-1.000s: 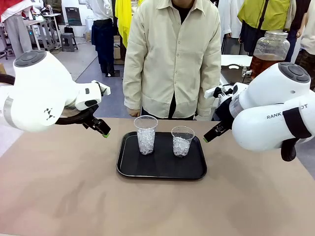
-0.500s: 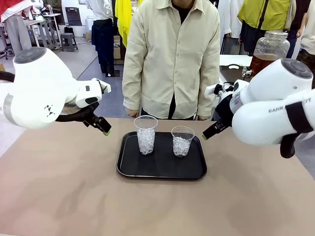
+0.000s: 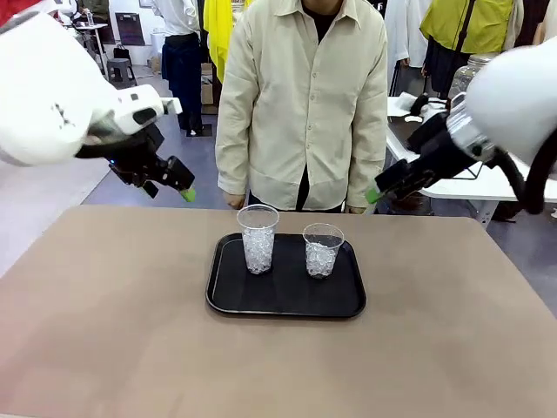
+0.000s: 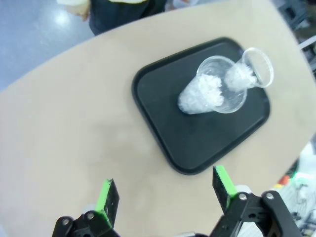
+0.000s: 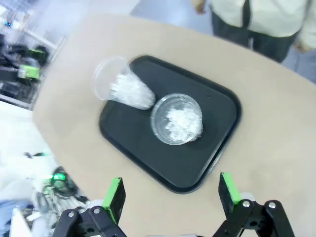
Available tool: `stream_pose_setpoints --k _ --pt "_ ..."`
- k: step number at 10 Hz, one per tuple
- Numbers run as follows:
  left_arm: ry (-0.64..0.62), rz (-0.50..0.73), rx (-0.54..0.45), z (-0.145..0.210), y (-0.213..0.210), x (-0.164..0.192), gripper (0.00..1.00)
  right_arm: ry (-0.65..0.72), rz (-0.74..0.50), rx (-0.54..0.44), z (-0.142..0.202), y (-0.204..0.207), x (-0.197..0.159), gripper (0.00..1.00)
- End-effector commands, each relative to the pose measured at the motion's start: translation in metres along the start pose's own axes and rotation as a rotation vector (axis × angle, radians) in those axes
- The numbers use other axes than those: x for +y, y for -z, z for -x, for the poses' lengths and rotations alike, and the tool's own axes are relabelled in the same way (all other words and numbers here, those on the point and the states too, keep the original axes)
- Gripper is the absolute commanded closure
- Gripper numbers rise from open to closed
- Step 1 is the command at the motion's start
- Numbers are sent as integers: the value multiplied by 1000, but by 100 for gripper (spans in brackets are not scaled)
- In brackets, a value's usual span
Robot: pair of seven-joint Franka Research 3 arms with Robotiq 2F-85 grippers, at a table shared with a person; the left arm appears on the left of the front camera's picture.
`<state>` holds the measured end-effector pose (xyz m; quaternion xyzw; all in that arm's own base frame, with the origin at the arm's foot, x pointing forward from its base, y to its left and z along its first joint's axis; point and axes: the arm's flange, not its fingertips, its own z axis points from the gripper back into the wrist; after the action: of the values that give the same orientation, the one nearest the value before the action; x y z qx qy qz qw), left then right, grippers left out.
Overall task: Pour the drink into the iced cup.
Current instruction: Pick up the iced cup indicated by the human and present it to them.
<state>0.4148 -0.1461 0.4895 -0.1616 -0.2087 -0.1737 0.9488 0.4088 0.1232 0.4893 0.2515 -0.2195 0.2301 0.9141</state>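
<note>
Two clear plastic cups filled with ice, a taller one [image 3: 258,239] and a shorter one [image 3: 322,251], stand on a black tray [image 3: 287,300] at mid-table. My left gripper [image 3: 187,193] hovers above the table's far left, open and empty. My right gripper [image 3: 372,197] hangs open at the far right, also empty. From the left wrist the cups [image 4: 212,91] sit well beyond my open gripper [image 4: 163,190]. From the right wrist the shorter cup [image 5: 177,118] lies ahead of the open gripper [image 5: 170,190]. Only the top of a glass jar [image 3: 470,74] shows behind my right arm; the drink is hidden.
A person in a cream shirt [image 3: 305,104] stands at the table's far edge, right behind the tray, arms down. The tan tabletop [image 3: 104,331] spreads bare around the tray. A white side table [image 3: 461,187] stands at the back right.
Both arms have lifted, raising the grippers higher above the table. The right arm swung up and now covers most of the glass jar. The cups and tray stayed put.
</note>
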Motion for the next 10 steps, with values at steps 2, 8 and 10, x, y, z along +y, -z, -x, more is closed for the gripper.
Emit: stream_pose_setpoints --k 2,8,10 --pt "-249 218 -3 -9 4 32 0 158 -239 -43 -6 -1 -37 0" --pt "-247 328 -71 1 24 53 0 199 -320 -74 2 10 -58 0" --pt "-413 346 -22 -2 25 60 0 290 -379 -50 5 9 -65 0"
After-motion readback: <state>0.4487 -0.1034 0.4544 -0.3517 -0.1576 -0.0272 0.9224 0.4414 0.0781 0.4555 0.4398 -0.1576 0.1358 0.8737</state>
